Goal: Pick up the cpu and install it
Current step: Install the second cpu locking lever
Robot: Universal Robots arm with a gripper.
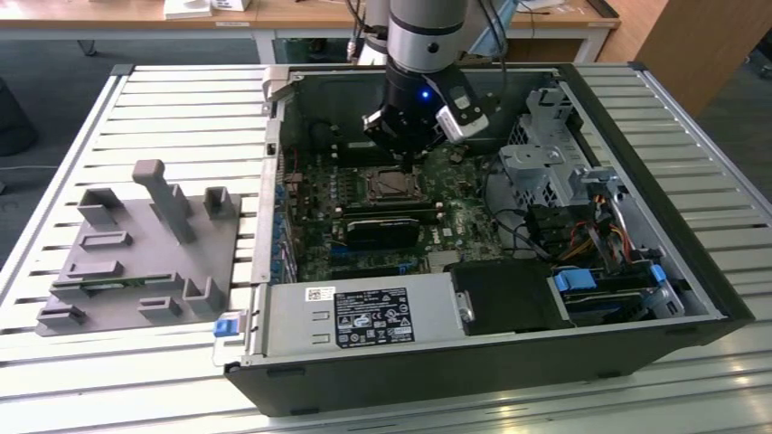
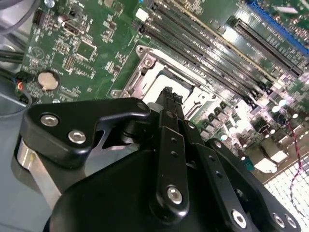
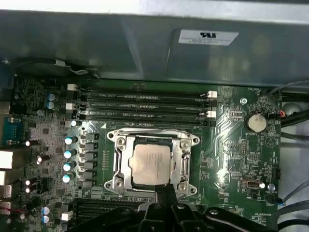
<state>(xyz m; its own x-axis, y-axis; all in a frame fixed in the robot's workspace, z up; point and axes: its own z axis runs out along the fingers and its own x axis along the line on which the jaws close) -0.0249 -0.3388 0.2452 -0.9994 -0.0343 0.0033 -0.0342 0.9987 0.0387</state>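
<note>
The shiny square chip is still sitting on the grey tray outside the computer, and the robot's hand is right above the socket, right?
Not quite. In the first wrist view the silvery square metal-topped cpu lies inside the dark metal-framed motherboard socket, not on the grey plastic tray. The black robot hand is indeed right above the socket.

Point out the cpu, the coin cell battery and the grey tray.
cpu (image 3: 151,164): first wrist view, middle of its silvery top, seated in the socket.
coin cell battery (image 3: 255,122): first wrist view, centre of its round face.
grey tray (image 1: 223,262): exterior view, bare flat part near its edge.
</note>
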